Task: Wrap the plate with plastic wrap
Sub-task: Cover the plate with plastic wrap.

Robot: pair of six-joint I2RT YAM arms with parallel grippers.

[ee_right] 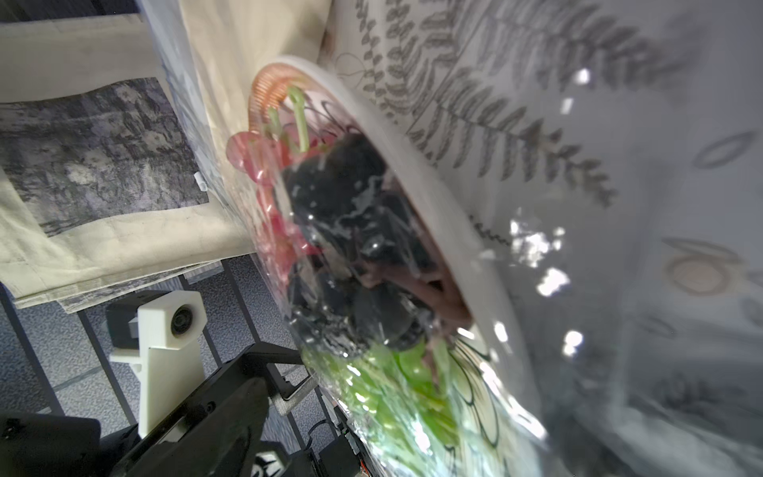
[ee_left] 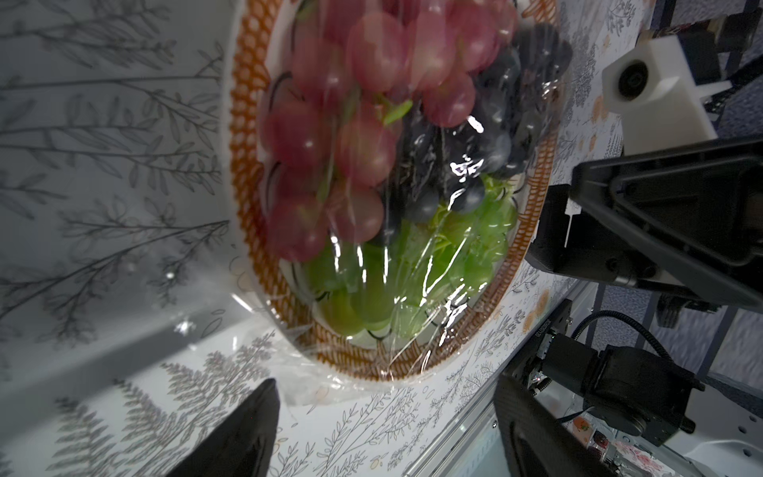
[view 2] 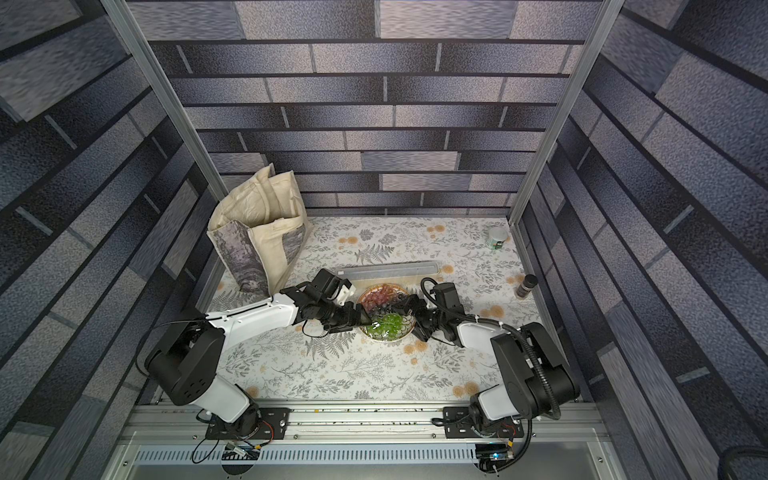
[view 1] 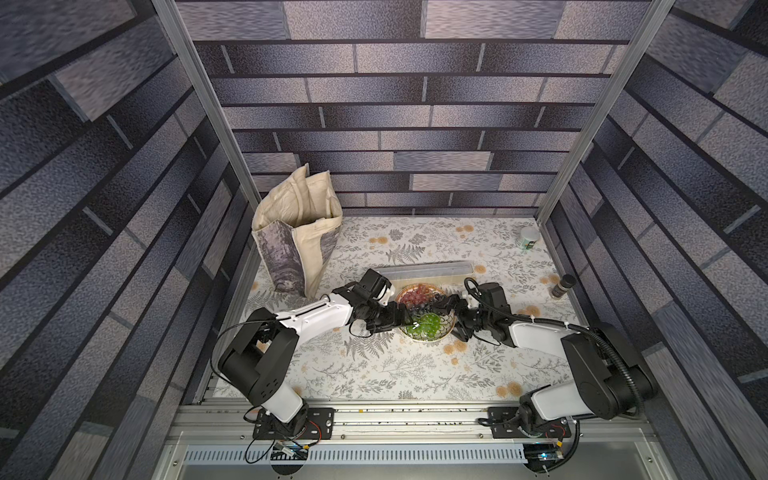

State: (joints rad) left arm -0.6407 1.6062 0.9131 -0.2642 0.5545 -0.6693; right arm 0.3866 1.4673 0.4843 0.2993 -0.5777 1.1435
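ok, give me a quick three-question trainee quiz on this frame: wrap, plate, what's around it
1. True or false: the plastic wrap already lies over the grapes on the plate.
2. Which colour of grapes lies nearest the robot's bases? A red; B dark purple; C green.
3. Short answer: what long, narrow object lies flat just beyond the plate, on the side away from the robot?

Key: 1 true; 2 C; 3 the dispenser box.
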